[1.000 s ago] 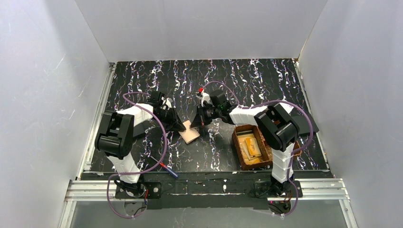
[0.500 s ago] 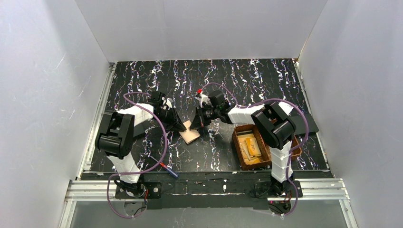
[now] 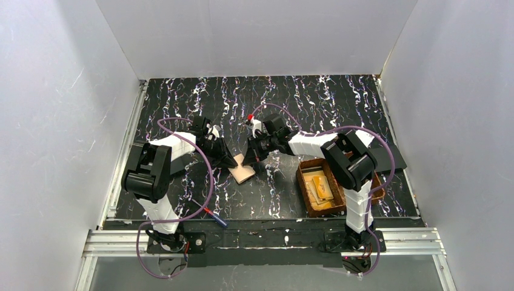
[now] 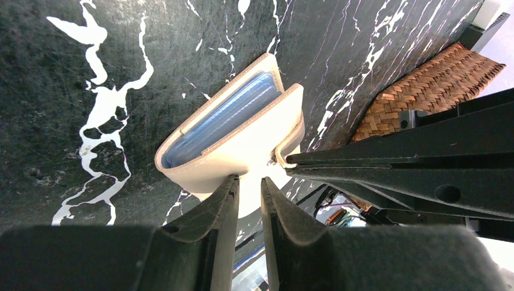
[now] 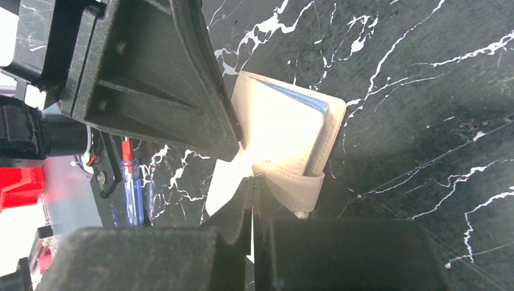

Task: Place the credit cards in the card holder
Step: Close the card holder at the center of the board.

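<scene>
- We see the card holder near the middle of the table; it is cream-coloured rather than black, and it stands partly open
- Between its covers the left wrist view shows blue sleeves
- The left gripper reaches the holder from about 10 o'clock in the overhead view; its fingers are nearly together, with only a narrow gap, and the cream of one cover shows through that gap, not pinched
- The right gripper comes in from about 2 o'clock; its fingers are pressed flat against each other on the holder's snap strap, which curls out from the cover
- In the left wrist view the tips of the right fingers meet the strap at its metal snap, at 3 o'clock of the holder
- The two grippers nearly touch each other above the holder
- The credit cards, yellowish and tan, lie stacked inside the brown woven basket, which sits at about 4 o'clock of the holder, well apart from it and close under the right arm
- We cannot tell how many cards there are
- A screwdriver with a blue and red handle lies at about 7 o'clock of the holder, by the near edge of the table
</scene>
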Tool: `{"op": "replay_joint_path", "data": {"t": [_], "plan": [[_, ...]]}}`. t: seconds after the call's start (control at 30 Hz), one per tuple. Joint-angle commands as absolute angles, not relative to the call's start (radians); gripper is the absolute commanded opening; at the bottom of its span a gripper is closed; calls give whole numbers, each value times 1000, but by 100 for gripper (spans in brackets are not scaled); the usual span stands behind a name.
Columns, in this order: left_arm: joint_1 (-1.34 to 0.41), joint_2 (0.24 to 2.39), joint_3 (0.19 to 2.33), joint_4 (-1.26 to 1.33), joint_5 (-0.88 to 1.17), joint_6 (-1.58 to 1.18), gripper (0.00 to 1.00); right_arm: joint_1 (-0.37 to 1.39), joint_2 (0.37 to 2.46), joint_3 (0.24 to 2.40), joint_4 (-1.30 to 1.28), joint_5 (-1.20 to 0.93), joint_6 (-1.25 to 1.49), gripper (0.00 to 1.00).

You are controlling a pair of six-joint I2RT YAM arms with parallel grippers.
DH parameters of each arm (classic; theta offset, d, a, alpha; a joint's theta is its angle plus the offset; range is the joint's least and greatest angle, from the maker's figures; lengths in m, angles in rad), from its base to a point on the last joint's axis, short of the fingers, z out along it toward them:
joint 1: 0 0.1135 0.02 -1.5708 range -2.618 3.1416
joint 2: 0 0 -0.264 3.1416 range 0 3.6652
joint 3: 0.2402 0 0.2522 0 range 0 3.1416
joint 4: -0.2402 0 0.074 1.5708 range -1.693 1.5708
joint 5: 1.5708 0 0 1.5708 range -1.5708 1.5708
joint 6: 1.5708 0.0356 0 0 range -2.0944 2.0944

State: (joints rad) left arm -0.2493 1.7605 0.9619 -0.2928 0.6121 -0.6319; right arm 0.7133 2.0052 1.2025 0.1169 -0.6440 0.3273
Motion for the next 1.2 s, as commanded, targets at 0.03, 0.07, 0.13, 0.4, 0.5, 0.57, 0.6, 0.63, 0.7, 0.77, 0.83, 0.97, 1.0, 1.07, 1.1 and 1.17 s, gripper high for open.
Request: {"op": "replay_joint_path", "data": {"t": [0.03, 0.07, 0.13, 0.4, 0.5, 0.57, 0.6, 0.63, 0.7, 0.77, 0.83, 0.97, 1.0, 1.07, 1.1, 1.17], "plan": [[-273, 1805, 943, -344, 550, -611, 19, 749, 2019, 1255, -27, -570, 231, 1], [-273, 1805, 943, -344, 550, -611, 19, 753, 2019, 1262, -43, -559, 221, 1], [-272, 1806, 943, -344, 549, -611, 19, 763, 2022, 1278, -79, -534, 199, 1], [-273, 1810, 942, -344, 550, -608, 19, 845, 2043, 1338, -252, -369, 97, 1], [-272, 1811, 943, -344, 551, -607, 19, 864, 2053, 1342, -278, -330, 79, 1], [-273, 1812, 943, -345, 552, -605, 19, 867, 2054, 1331, -275, -318, 76, 1], [-272, 1811, 943, -345, 552, -605, 19, 864, 2047, 1320, -265, -319, 81, 1], [-272, 1810, 942, -345, 551, -604, 19, 859, 2038, 1310, -251, -323, 88, 1], [-273, 1810, 940, -345, 549, -603, 19, 841, 2027, 1298, -234, -352, 109, 1], [-272, 1810, 939, -344, 551, -604, 19, 792, 2012, 1272, -179, -466, 152, 1], [-272, 1812, 939, -344, 552, -603, 19, 760, 2006, 1255, -127, -542, 182, 1], [-272, 1812, 940, -344, 552, -603, 19, 715, 2011, 1226, -55, -661, 231, 1], [-273, 1812, 941, -344, 552, -604, 19, 711, 2014, 1225, -54, -676, 229, 1], [-273, 1812, 942, -344, 553, -604, 19, 707, 2018, 1221, -53, -691, 221, 1], [-273, 1812, 942, -344, 554, -604, 19, 707, 2022, 1222, -62, -690, 211, 1], [-272, 1813, 941, -344, 554, -604, 19, 707, 2026, 1223, -69, -693, 206, 1]]}}
